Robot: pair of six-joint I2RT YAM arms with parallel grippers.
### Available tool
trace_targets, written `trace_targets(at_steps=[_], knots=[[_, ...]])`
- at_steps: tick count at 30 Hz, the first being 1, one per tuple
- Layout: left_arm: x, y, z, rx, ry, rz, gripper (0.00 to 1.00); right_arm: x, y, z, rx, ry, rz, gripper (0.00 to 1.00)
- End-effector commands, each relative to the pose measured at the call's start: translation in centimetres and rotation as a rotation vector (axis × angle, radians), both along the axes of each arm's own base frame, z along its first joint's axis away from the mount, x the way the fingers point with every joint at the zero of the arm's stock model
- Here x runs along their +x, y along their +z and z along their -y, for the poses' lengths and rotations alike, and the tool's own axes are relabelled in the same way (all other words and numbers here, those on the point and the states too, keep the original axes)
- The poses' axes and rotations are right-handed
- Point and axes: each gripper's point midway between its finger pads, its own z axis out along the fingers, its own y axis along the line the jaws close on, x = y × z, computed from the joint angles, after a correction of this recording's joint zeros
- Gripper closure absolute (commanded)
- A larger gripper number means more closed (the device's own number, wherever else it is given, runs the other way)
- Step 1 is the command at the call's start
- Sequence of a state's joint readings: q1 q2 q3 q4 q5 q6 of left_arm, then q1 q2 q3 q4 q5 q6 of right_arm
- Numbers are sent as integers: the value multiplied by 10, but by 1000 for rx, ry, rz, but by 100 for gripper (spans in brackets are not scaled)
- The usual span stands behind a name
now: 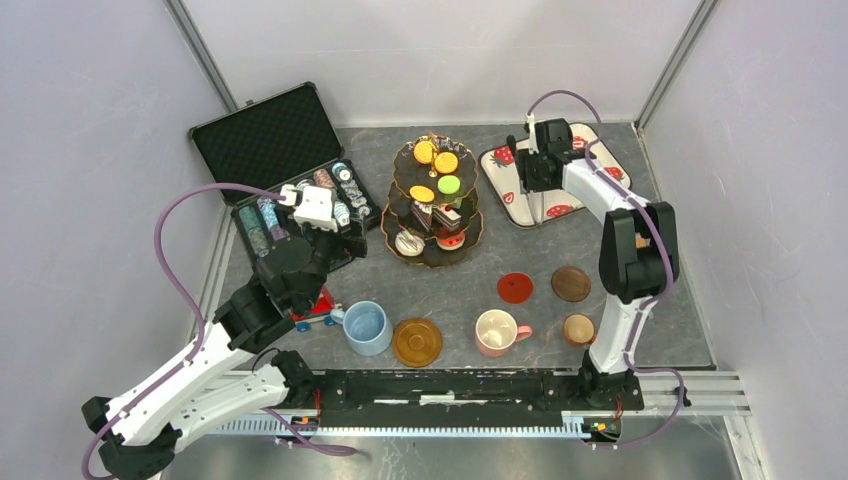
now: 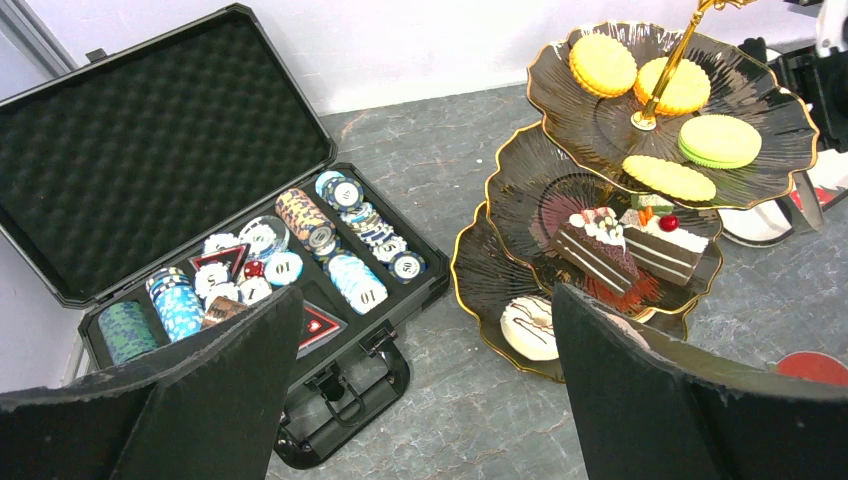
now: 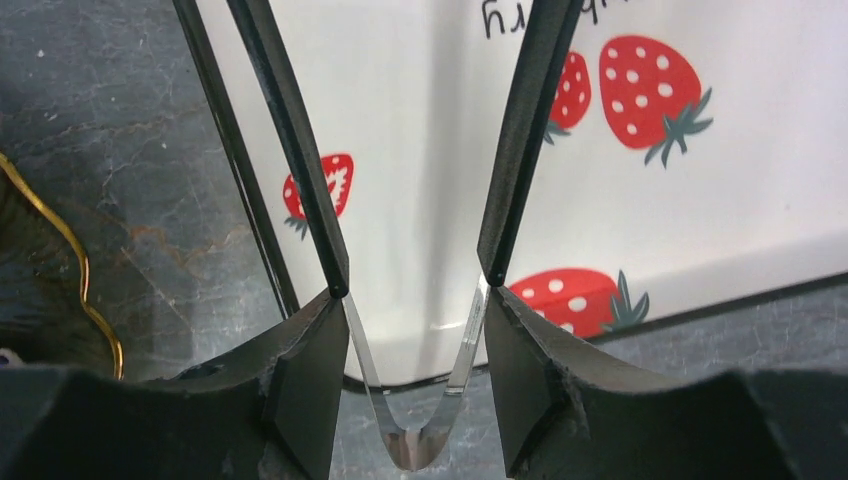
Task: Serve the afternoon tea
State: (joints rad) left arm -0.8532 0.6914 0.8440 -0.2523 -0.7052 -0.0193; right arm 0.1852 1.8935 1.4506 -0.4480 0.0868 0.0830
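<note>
Nearby, the mugs (image 1: pixel 366 327) and coasters (image 1: pixel 417 342) are sitting along the near edge, not yet paired up. Further in, the left gripper (image 2: pixel 428 292) is hanging spread wide, facing the stand (image 2: pixel 483 275) of cakes (image 2: pixel 600 250), while at the back the right gripper (image 3: pixel 415 300) is pinching tongs (image 3: pixel 295 150) over the tray (image 3: pixel 720 220), probably for moving them cleanly.

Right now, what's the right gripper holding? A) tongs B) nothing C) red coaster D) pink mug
A: in the right wrist view the right gripper has a finger pressed against each arm of the tongs, whose tips reach over the strawberry-print tray.
</note>
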Motion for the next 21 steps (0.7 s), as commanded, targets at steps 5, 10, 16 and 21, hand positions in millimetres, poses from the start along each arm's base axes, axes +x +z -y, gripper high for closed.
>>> trace_targets(at_steps=[5,10,16,21], knots=[[2,9,-2,-28,22,22,0,4,-9,11,-94,17,-48,42],[3,7,1,-25,12,16,0,-1,-21,13,-109,24,-69,39],[3,7,-1,-23,21,17,0,-5,-34,13,-106,28,-91,36],[4,6,0,-22,17,14,0,-7,-38,11,-101,35,-96,33]])
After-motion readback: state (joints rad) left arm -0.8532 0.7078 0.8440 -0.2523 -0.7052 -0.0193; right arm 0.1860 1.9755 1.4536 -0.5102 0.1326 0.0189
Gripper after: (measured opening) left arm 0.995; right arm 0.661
